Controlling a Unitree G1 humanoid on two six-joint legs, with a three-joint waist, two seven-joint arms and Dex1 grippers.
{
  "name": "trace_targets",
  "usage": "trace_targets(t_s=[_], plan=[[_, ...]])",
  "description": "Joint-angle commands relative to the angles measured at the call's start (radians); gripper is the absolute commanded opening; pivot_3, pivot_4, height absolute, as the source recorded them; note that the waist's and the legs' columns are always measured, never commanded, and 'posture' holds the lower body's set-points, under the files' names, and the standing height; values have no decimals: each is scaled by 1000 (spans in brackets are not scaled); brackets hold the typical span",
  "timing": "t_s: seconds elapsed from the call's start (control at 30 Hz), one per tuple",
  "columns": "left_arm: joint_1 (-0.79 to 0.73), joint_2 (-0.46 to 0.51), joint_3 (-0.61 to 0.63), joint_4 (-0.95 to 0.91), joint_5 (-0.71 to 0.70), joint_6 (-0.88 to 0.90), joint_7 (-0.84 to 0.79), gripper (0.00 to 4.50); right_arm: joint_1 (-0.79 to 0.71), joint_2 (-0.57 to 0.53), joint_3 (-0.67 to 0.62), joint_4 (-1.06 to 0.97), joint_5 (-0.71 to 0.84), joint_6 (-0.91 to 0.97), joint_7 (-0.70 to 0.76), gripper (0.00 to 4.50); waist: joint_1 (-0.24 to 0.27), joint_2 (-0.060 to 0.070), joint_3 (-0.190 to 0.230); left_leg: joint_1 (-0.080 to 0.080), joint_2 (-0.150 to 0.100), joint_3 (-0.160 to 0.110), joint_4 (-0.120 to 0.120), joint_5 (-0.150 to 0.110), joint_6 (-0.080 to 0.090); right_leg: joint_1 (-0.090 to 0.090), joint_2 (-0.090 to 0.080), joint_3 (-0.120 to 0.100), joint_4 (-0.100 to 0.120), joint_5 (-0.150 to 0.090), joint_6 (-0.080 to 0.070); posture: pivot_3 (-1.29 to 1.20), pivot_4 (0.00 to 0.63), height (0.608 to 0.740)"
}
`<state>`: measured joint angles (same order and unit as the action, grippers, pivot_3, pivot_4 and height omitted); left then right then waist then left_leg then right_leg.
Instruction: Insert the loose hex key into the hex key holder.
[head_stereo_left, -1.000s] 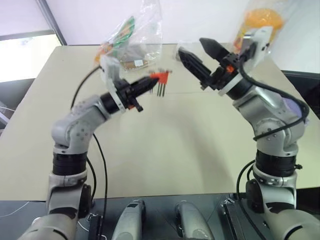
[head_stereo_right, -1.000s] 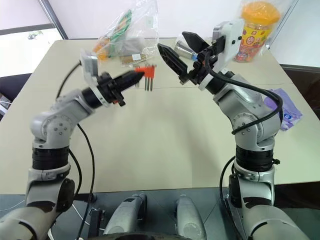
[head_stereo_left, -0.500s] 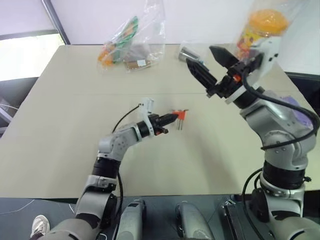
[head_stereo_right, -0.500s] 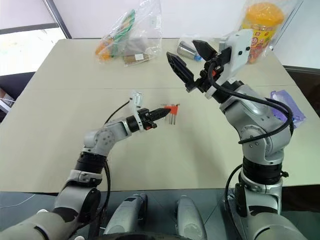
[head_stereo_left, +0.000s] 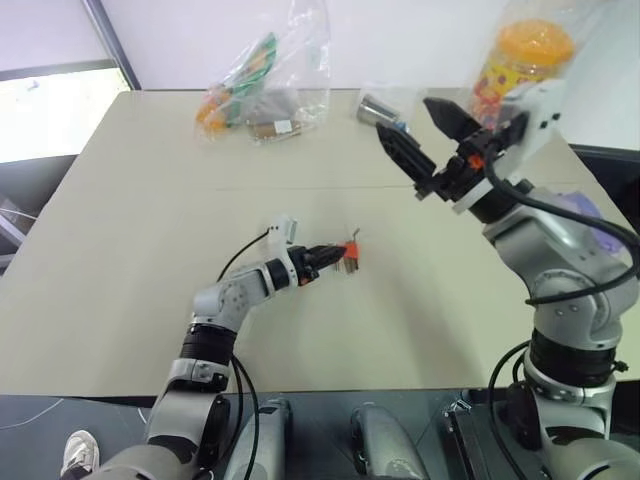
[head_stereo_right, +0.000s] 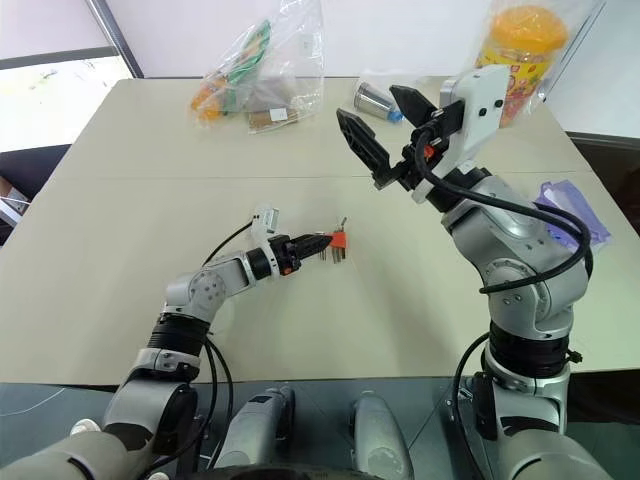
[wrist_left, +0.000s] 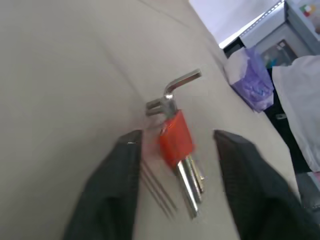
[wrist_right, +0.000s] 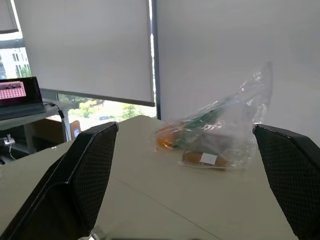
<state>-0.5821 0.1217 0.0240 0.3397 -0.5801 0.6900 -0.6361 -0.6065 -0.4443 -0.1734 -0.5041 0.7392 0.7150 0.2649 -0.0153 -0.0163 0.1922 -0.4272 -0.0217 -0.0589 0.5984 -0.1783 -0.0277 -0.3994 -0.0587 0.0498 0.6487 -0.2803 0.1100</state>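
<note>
While the hex key holder (wrist_left: 176, 138) is tilted up from the tabletop (head_stereo_left: 130, 200), it is flanked by the two spread fingers (wrist_left: 112, 187) of the left end effector (head_stereo_right: 318, 243), which are not seen to press on it. Short metal keys are seen sticking out of the orange-red block toward that end effector, and bent L-shaped ends are seen beyond its far side. Whether the loose hex key is among them cannot be told. Well above and to the right of the holder, the right end effector (head_stereo_left: 420, 134) is held in the air with its fingers wide apart and nothing between them. Behind the holder, at the far edge of the tabletop, a clear plastic bag (head_stereo_left: 268, 75) is seen.
</note>
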Motion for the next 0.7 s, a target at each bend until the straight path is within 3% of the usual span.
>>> trace_targets(t_s=[0.03,0.07,0.27,0.37,0.5,0.7], plan=[[32,42,43,-64,18,-12,31,4199,-21,-1,-7,-17,4,-17,9,4500,-3,0,0,0,0,0,0,0,0,0,0,0,0,0,0,0,150,740],[37,51,42,-84,25,-23,33,4486,-21,-1,-6,-15,3,-18,10,4500,-4,0,0,1,0,0,0,0,0,0,0,0,0,0,0,0,150,740],[32,158,4,-225,184,-265,44,4486,-20,-31,1,7,-15,-22,54,4500,2,0,0,0,1,0,0,0,0,-1,-1,0,0,0,0,0,150,740],[27,229,-17,-285,226,-314,0,4486,-2,-113,22,19,-51,0,117,4500,7,0,0,-2,-1,0,-1,0,0,-1,-3,0,-2,0,0,0,150,740],[40,341,-7,-408,178,-249,-102,4486,89,-308,88,29,-126,-1,283,4500,8,0,0,-3,-2,0,-1,-1,1,1,-5,-1,-7,-2,-4,0,150,740],[115,554,93,-662,-69,24,-247,4486,206,-518,60,-12,-87,-5,555,4500,-4,1,1,-4,0,1,-1,-2,4,-1,-4,0,-9,-2,-3,0,150,740]])
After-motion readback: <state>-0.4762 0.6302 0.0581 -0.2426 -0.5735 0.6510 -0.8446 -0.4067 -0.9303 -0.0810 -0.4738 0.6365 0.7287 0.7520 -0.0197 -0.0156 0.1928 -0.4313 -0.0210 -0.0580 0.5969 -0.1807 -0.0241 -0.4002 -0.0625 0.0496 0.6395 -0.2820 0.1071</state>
